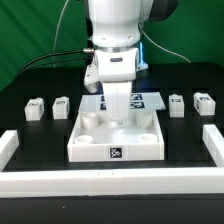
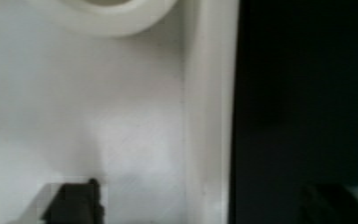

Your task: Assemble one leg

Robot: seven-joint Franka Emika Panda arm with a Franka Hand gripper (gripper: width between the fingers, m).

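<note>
Four small white legs with marker tags lie on the black table: two at the exterior view's left [image 1: 35, 108] [image 1: 62, 105] and two at its right [image 1: 177, 103] [image 1: 203, 102]. The large white tabletop [image 1: 88, 146] lies between them. My gripper [image 1: 120, 113] hangs low over the tabletop's far part, away from all the legs. In the wrist view the gripper [image 2: 208, 205] is open, its dark fingertips [image 2: 73, 200] wide apart on either side of the tabletop's raised rim [image 2: 208, 100]. A round corner socket [image 2: 114, 15] shows. It holds nothing.
The marker board [image 1: 150, 100] lies just behind the tabletop. Long white border bars run along the front [image 1: 110, 182], the left [image 1: 8, 148] and the right [image 1: 214, 145] of the table. Black table [image 2: 309, 100] shows beside the rim.
</note>
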